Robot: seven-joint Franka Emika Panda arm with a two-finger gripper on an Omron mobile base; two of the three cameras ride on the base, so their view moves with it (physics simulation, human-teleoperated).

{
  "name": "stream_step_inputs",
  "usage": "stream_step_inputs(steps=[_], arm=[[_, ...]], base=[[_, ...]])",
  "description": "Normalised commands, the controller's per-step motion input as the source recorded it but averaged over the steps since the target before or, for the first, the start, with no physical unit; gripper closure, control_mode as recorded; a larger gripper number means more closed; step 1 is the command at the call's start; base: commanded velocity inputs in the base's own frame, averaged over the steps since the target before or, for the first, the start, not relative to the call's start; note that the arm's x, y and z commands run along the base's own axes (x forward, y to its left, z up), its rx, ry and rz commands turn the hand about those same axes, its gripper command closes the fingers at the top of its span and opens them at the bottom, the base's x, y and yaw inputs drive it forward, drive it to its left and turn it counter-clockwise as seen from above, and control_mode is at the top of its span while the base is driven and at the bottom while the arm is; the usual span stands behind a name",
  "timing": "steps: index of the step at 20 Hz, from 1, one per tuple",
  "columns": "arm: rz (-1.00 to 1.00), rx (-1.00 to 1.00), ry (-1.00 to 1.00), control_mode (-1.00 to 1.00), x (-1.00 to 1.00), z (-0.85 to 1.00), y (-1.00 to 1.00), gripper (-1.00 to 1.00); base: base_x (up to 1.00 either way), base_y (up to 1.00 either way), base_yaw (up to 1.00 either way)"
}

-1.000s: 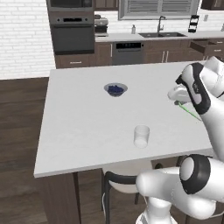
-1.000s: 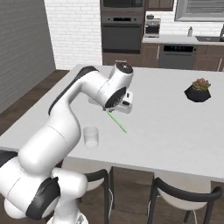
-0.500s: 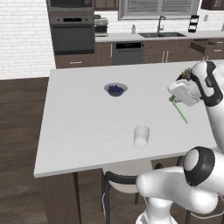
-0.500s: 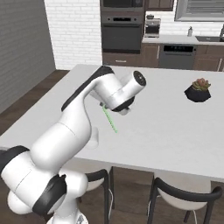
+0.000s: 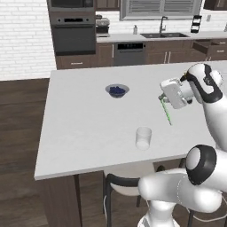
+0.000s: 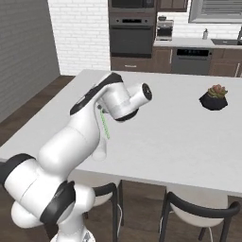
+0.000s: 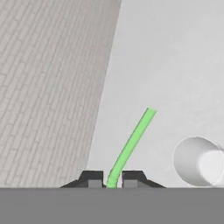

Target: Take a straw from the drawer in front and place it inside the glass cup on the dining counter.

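Holding the straw (image 7: 130,145) pinched in the gripper (image 7: 111,178), you have the glass cup (image 7: 197,161) off to the straw tip's side, mouth not yet beneath it

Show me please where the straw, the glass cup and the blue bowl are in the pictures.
straw (image 7: 131,142): hand view, middle of the green stem.
glass cup (image 5: 143,138): left base view, its clear side wall.
blue bowl (image 5: 117,91): left base view, its dark blue contents.

1. Legible text, labels, brands, numbers, signs: none found on any surface, appliance or object.
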Motion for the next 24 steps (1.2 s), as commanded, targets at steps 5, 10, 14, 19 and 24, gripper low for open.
stream_step_inputs(steps=[5, 10, 14, 19, 24], arm=[[0.0, 0.18, 0.0, -1.0, 0.39, -0.15, 0.3, 1.0], [0.0, 0.2, 0.01, -1.0, 0.57, -0.17, 0.19, 1.0], [0.0, 0.2, 0.05, -1.0, 0.56, -0.27, 0.07, 1.0], [0.0, 0.12, 0.02, -1.0, 0.23, -0.38, 0.0, 1.0], [0.0, 0.01, 0.0, -1.0, 0.17, -0.37, 0.0, 1.0]], base=[[0.0, 0.0, 0.0], [0.0, 0.0, 0.0], [0.0, 0.0, 0.0], [0.0, 0.0, 0.0], [0.0, 0.0, 0.0]])
